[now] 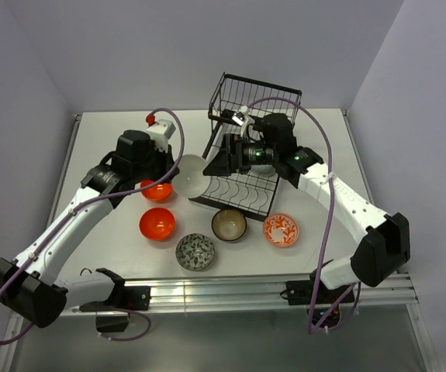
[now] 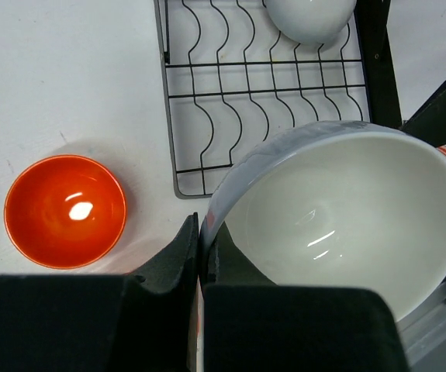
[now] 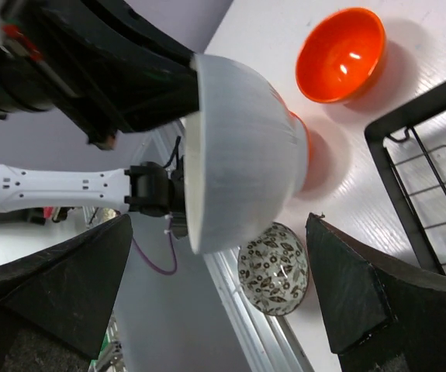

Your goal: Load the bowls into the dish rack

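Bowl [image 2: 339,217] (glossy white) in left tool [image 2: 202,236]

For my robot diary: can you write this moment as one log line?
left gripper shut on white bowl rim | right gripper open | bowl tilted beside dish rack

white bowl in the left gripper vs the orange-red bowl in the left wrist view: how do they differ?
Colour: the white bowl is white inside; the orange-red bowl is glossy orange-red.
Support: the white bowl is pinched at its rim by the left gripper; the orange-red bowl sits free on the table.
Pose: the white bowl is tipped on its side; the orange-red bowl stands upright.
Both are round and empty.
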